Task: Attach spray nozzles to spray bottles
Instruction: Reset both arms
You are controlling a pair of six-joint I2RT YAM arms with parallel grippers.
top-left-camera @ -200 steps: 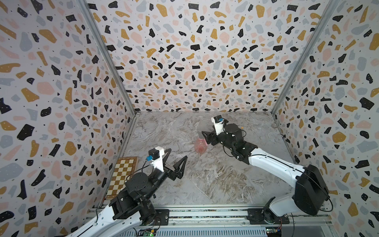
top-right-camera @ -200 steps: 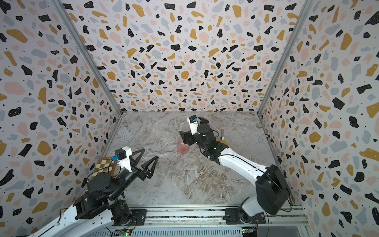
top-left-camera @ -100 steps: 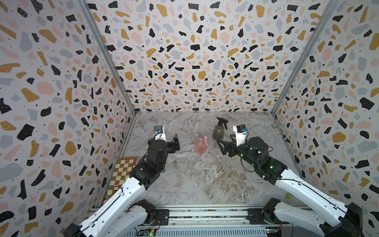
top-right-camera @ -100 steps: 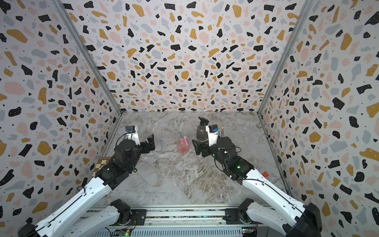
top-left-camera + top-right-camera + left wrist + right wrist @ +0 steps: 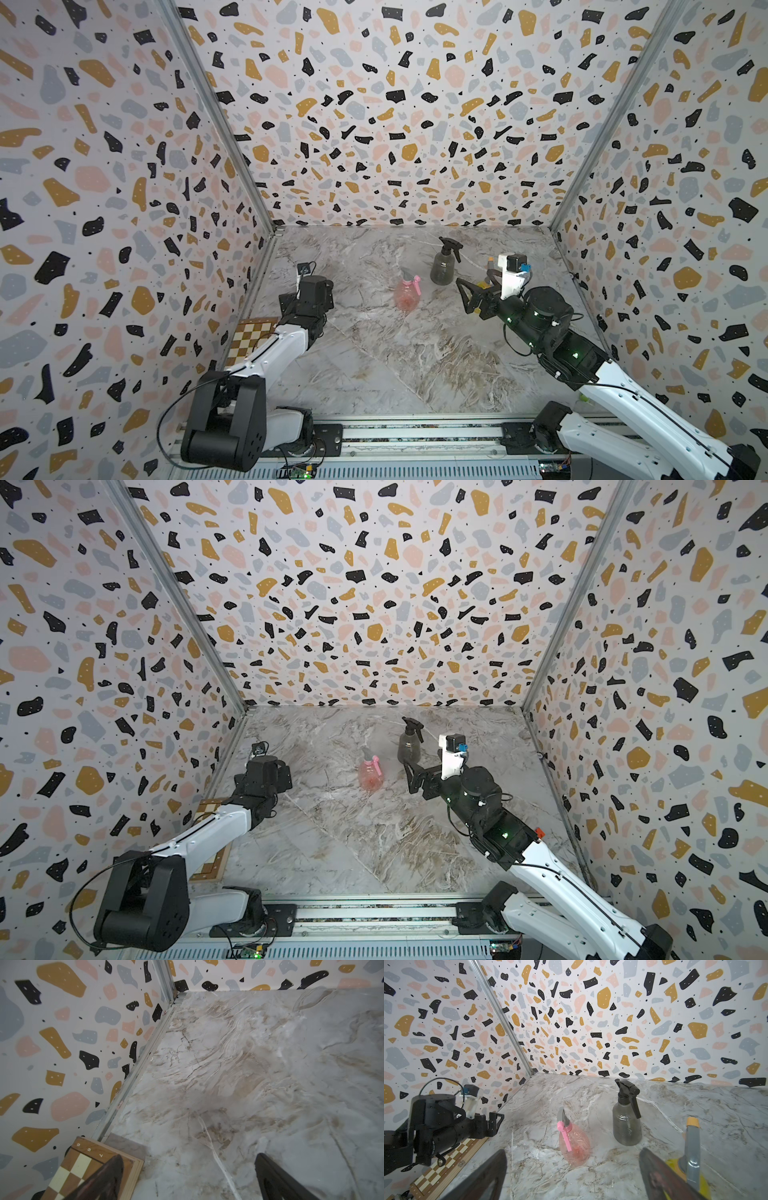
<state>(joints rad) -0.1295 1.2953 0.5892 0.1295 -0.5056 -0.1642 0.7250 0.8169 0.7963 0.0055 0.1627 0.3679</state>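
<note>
Marble desk (image 5: 374,365), terrazzo walls (image 5: 374,124) on three sides. My right end effector (image 5: 474,286) is spread wide and empty, high over the desk, facing the bottles. Yellow bottle (image 5: 673,1164) with grey nozzle (image 5: 693,1147), orange tip, stands just outside one finger; can't tell if touching. Pink bottle (image 5: 406,296) upright mid-desk, pink-and-grey nozzle (image 5: 409,278) on its neck. Dark-grey bottle (image 5: 441,270) near it, closer to the back wall, black nozzle (image 5: 450,246) on. My left end effector (image 5: 189,1156) is spread and empty too, by the left wall, well apart from the bottles, one finger over the chessboard (image 5: 70,1167) corner.
</note>
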